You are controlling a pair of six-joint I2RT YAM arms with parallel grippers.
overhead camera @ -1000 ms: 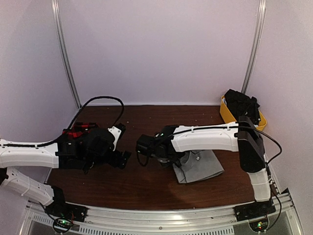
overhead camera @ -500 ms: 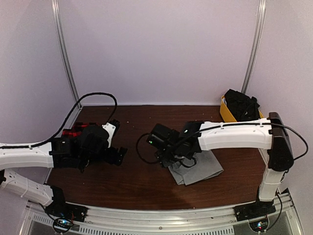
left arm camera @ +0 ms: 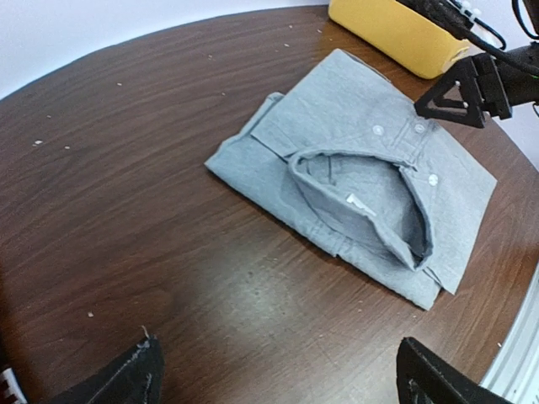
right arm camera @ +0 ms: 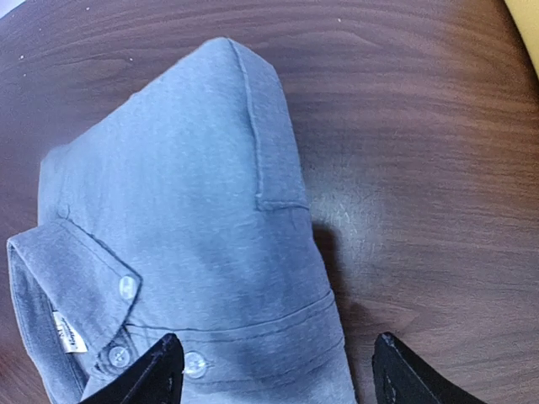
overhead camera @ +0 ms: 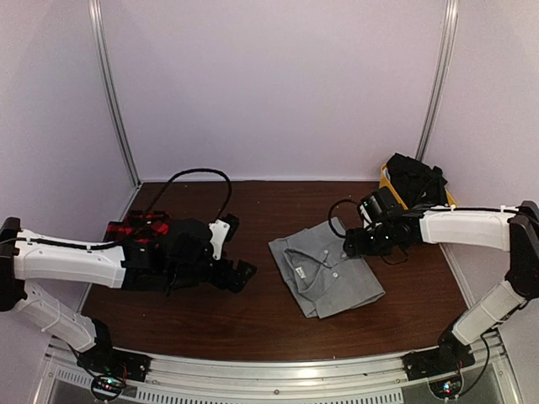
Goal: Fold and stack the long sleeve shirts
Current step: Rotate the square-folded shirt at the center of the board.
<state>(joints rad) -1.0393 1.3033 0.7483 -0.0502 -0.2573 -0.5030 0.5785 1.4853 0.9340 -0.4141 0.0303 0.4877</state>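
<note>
While lying folded flat on the dark brown wooden table (overhead camera: pixel 261 202), collar end leftward: plain grey collared button-up cloth shirt (overhead camera: pixel 328 273), just beneath spread, empty right gripper (overhead camera: pixel 354 244) at its far-right edge, spread, empty left gripper (overhead camera: pixel 238 276) farther off, leftward.

Top camera overlooks the table (overhead camera: pixel 253 320); both wrist cameras, close, share the grey shirt (left arm camera: pixel 337 126).

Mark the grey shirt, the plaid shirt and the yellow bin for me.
grey shirt (overhead camera: pixel 330 273), top view, folded front just below the collar.
plaid shirt (overhead camera: pixel 133 228), top view, the visible red patch.
yellow bin (overhead camera: pixel 388 197), top view, its left wall.
</note>
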